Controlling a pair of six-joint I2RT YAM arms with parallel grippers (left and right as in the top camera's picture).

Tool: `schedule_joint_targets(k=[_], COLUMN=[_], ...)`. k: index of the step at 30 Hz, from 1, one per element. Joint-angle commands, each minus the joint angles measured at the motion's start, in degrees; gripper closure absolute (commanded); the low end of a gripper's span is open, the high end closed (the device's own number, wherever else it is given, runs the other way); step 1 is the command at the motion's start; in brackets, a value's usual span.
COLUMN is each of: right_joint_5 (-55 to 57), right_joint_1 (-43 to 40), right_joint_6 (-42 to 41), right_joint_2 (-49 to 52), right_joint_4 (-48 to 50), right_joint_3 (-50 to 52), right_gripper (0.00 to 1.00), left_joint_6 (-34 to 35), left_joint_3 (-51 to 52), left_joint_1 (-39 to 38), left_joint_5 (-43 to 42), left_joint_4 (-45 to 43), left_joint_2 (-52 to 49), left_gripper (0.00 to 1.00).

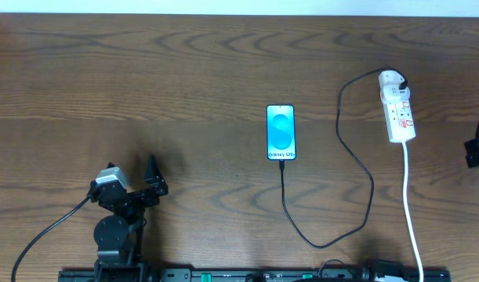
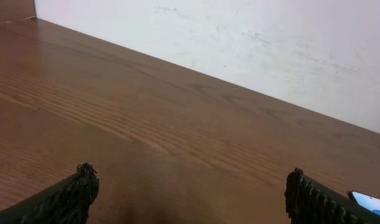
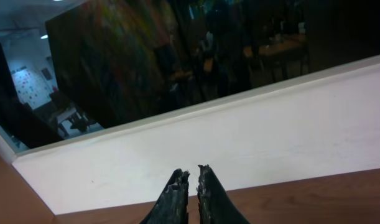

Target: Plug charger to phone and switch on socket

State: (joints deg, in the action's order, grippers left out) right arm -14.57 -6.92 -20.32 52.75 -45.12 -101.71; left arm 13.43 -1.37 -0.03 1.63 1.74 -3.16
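- The left gripper (image 2: 191,177) has its jaws spread wide with nothing between them. Only the bare wooden table (image 2: 146,112) shows in the gap, with a white wall (image 2: 252,37) beyond.
- The phone (image 1: 281,131) lies flat with its screen lit blue, well off to the right of those jaws. From the left wrist, only one corner of it peeks out past the right-hand finger (image 2: 311,199).
- The charger (image 1: 371,188) is a thin black cable that meets the phone's near edge. It loops toward the front of the table, then swings up to the far end of the socket (image 1: 398,110). I cannot tell whether its tip is fully seated in the phone.
- The socket lies further right again, beyond the phone and well apart from the left jaws. Its white cord (image 1: 412,219) runs toward the front edge. Its switch is too small to read.
- The right gripper (image 3: 191,177) has its jaws closed to a hairline gap and holds nothing. They are raised off the table and point at a pale wall under a dark glass pane (image 3: 146,62).
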Motion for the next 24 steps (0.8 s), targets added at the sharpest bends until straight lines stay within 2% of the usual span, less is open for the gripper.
schedule_joint_targets(k=[1,12,15,20,21,24], right_joint_5=[0.24,-1.27,-1.22,-1.25,-1.25,-1.25], right_joint_1=[0.28,0.28,0.28,0.26,0.26,0.26], right_joint_6=[0.66,0.63,0.68,0.74,1.44,3.28], right_joint_2=[-0.02,-0.02,-0.15,-1.36,-1.4,-1.44], right_joint_4=[-0.09,-0.07,1.07,1.9,2.16,4.24], right_joint_3=[0.15,0.15,0.15,0.15,0.15,0.15], right_gripper=[0.95,0.96,0.9,0.91,0.9,0.87], left_joint_6=[-0.94,-0.94,-0.94,-1.22,-1.95,-13.14], left_joint_3=[1.14,1.14,1.14,1.14,1.14,1.14], left_joint_1=[0.2,0.24,0.24,0.24,0.24,0.24], left_joint_5=[0.28,0.31,0.31,1.16,-0.17,-4.24], left_joint_4=[2.25,2.23,2.25,2.05,2.12,2.05], left_joint_2=[0.85,2.93,2.93,2.91,2.89,2.84], left_gripper=[0.03,0.03,0.03,0.03,0.03,0.03])
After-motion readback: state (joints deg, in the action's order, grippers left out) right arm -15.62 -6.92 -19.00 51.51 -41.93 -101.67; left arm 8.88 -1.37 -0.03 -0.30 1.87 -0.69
